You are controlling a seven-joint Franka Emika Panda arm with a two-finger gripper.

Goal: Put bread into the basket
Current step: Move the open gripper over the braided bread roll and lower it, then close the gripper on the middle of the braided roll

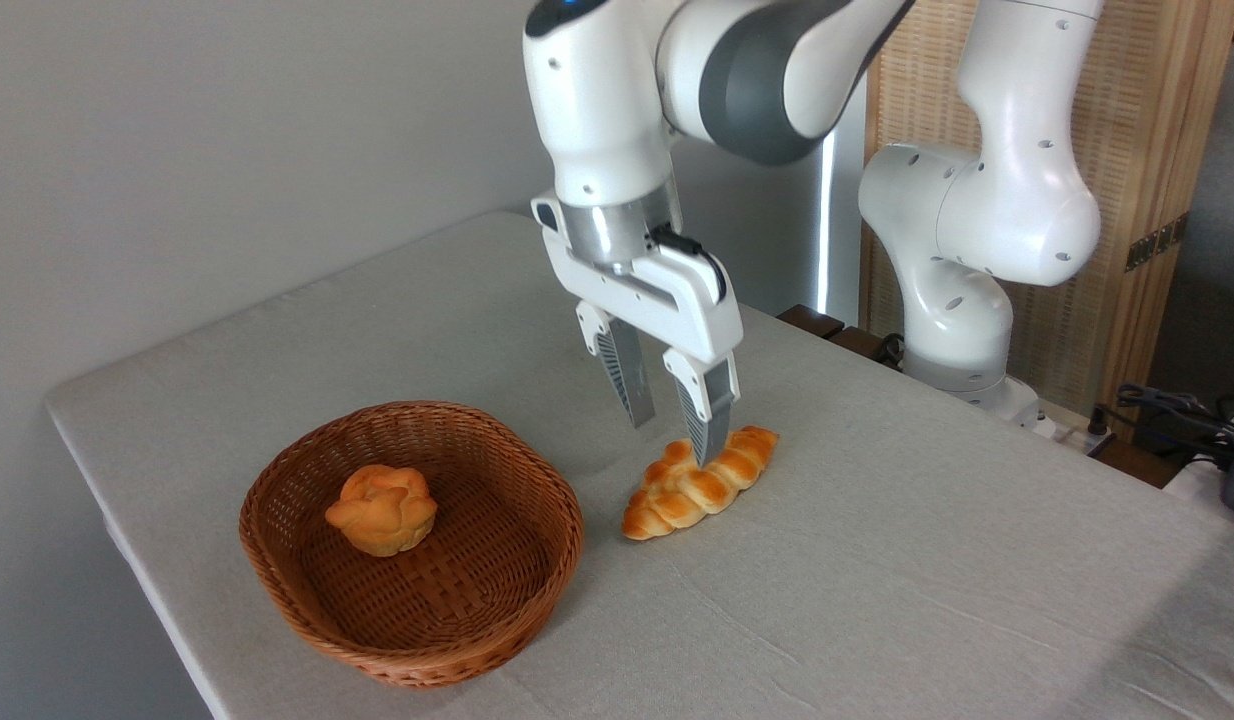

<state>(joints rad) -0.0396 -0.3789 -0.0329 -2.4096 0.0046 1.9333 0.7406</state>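
Observation:
The bread (689, 488), a long braided golden-brown loaf, lies on the table just right of the basket (307, 590). The basket is round, reddish-brown wicker, and holds a small knotted orange bun (382, 509). My gripper (675, 440) hangs open just above the loaf's far half, fingers pointing down. The nearer fingertip overlaps the loaf's top in the picture; whether it touches is unclear. Nothing is held between the fingers.
The grey cloth-covered table (877, 600) stretches to the right and front of the loaf. The arm's white base (962, 330) stands at the table's back right, with cables (1177, 410) beyond it. The table's left edge runs close beside the basket.

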